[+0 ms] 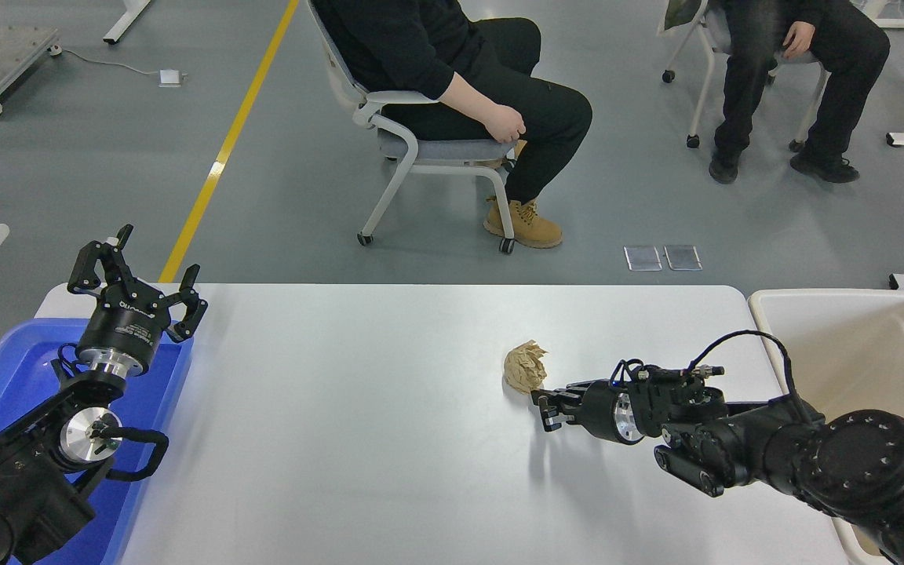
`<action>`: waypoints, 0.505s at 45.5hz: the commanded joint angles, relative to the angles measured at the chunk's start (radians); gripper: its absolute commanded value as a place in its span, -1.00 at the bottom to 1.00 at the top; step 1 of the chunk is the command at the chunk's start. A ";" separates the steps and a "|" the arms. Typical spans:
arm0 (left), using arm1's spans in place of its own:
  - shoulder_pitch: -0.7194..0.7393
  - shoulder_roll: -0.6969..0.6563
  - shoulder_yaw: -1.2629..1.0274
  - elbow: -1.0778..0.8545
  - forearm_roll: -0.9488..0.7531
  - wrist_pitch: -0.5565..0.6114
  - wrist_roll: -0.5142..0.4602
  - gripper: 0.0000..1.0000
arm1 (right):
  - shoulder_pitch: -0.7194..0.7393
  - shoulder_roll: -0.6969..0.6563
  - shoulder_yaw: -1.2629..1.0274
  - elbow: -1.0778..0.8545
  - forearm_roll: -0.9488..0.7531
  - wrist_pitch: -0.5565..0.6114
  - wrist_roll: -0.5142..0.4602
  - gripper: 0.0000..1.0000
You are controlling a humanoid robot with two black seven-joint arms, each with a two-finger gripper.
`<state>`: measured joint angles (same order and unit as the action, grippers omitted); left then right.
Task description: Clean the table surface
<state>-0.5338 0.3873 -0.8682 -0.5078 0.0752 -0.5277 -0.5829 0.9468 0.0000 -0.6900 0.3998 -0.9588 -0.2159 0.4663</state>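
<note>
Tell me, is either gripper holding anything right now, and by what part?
Nothing is held. The right gripper is closed just short of the crumpled paper ball on the table surface; the left gripper is parked, empty.
</note>
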 commanded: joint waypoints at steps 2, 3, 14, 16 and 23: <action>0.000 -0.001 0.000 0.000 0.000 0.000 0.000 1.00 | 0.006 0.000 0.003 -0.001 0.005 -0.008 0.000 -1.00; 0.000 0.001 0.000 0.000 0.000 0.000 0.000 1.00 | 0.009 0.000 0.004 -0.001 0.009 -0.010 0.000 -1.00; 0.000 -0.001 0.000 0.002 0.000 0.000 0.000 1.00 | 0.056 0.000 0.058 0.008 0.015 -0.020 0.006 -1.00; 0.000 0.001 0.000 0.000 0.000 0.000 0.000 1.00 | 0.066 0.000 0.073 0.016 0.015 -0.019 0.012 -1.00; 0.000 0.001 0.000 0.000 0.000 0.000 0.000 1.00 | 0.125 0.000 0.104 0.063 0.015 -0.019 0.015 -1.00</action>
<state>-0.5338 0.3873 -0.8682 -0.5078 0.0752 -0.5277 -0.5829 1.0058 0.0001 -0.6339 0.4169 -0.9454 -0.2326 0.4747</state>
